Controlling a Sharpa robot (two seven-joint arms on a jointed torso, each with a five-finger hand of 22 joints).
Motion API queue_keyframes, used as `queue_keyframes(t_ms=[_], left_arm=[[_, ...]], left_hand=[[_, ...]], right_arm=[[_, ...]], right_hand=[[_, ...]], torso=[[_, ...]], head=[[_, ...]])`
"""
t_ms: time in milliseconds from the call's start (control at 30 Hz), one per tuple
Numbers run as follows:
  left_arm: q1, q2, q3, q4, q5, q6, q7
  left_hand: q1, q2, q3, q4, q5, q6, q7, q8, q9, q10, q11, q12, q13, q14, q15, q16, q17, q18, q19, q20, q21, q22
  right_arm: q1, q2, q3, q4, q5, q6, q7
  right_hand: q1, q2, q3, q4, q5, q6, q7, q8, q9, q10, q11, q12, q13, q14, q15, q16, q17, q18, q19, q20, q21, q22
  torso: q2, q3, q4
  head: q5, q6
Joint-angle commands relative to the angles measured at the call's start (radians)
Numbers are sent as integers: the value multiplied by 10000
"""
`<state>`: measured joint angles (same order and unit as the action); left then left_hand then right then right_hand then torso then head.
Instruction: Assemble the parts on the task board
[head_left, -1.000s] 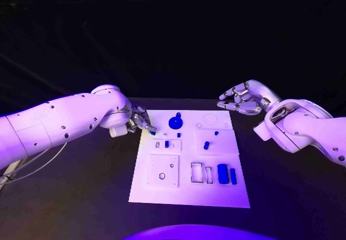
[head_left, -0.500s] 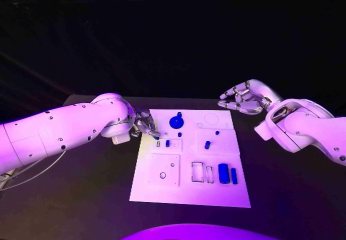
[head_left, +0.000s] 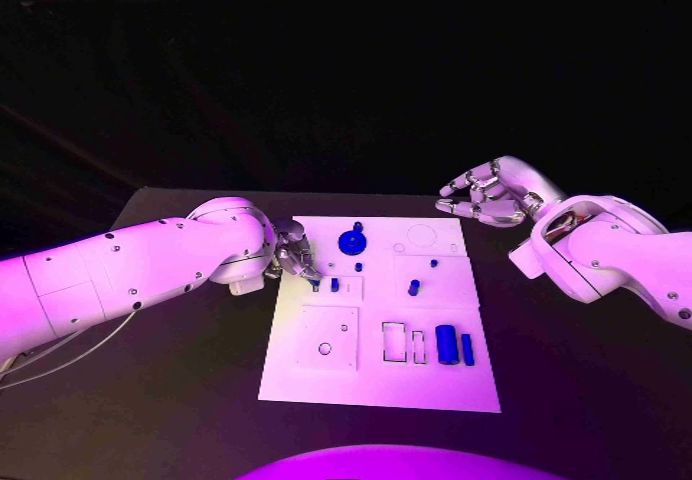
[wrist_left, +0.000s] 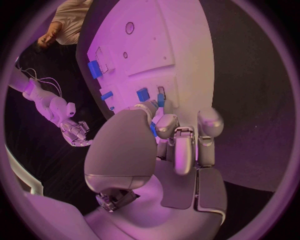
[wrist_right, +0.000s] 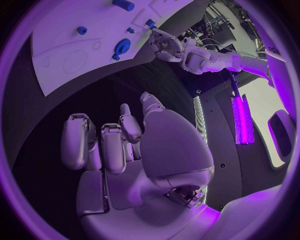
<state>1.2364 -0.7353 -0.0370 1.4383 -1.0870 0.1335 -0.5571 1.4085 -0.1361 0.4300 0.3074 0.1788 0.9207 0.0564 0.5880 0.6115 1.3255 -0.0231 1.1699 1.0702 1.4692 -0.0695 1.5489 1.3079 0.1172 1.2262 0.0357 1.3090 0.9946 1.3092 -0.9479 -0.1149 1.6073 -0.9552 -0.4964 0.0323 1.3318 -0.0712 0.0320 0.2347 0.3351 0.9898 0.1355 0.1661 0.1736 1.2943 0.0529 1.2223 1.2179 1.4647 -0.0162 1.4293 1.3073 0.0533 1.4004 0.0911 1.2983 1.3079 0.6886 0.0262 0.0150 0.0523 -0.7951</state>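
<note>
- The left hand (head_left: 293, 255) is working over the far-left edge of the flat white rectangular task board (head_left: 378, 385), which is lying lengthwise on the black counter (head_left: 173, 400), its long axis running away from the robot.
- Its fingers (wrist_left: 181, 150) are curling together just beside a small blue peg-like part (wrist_left: 153, 129); the part seems to be pinched at the fingertips, but the palm is covering the contact, so I cannot tell for sure.
- The right hand (head_left: 488, 197) is hovering off the board's far-right corner, fingers loosely curled, holding nothing.
- On the board, a round blue gear-shaped part (head_left: 351, 242) is sitting near the far end; small upright blue pegs (head_left: 413, 289) are standing toward the board's middle; a blue cylinder (head_left: 446, 346) and a slimmer blue bar (head_left: 466, 349) are lying near the near-right, both pointing along the board's long axis.
- To do this step well, the left hand is needing a firm, centred pinch, the peg kept upright and square over its recess, then a straight, slow descent without nudging the neighbouring pegs.
</note>
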Motion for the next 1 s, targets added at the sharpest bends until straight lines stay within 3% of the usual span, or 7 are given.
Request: queue_keyframes(t_ms=[33,800,1000], left_arm=[[-11,36,2,3,-253,88,-105],[-25,29,-17,46,-300,766,-292],[-25,51,-20,72,-303,822,-260]], left_hand=[[-10,-85,1435,-1363,47,168,-74,71,136,73,-5,59,18,915,-72,37,2305,-9,48,8,55,10],[-111,-302,1752,-1465,37,253,-93,101,124,198,-28,163,140,944,-90,85,2390,-37,140,-7,130,149],[-111,-302,1752,-1465,37,253,-93,101,124,198,-28,163,140,944,-90,85,2390,-37,140,-7,130,149]], right_arm=[[-6,1,3,6,-78,67,81],[-6,-3,3,3,-78,72,82],[-6,-1,3,5,-78,71,84]], right_hand=[[-17,90,-32,31,68,-23,-14,44,5,21,-15,-28,-2,568,-48,-46,568,166,-10,-29,-65,654],[-26,101,-35,41,92,-26,-14,49,4,27,-16,-21,5,568,-48,-49,566,164,-5,-29,-62,659],[-26,101,-35,41,92,-26,-14,49,4,27,-16,-21,5,568,-48,-49,566,164,-5,-29,-62,659]], torso=[[-13,2,-1],[-6,5,4],[-11,9,-4]], head=[[15,-24],[13,-60],[12,-23]])
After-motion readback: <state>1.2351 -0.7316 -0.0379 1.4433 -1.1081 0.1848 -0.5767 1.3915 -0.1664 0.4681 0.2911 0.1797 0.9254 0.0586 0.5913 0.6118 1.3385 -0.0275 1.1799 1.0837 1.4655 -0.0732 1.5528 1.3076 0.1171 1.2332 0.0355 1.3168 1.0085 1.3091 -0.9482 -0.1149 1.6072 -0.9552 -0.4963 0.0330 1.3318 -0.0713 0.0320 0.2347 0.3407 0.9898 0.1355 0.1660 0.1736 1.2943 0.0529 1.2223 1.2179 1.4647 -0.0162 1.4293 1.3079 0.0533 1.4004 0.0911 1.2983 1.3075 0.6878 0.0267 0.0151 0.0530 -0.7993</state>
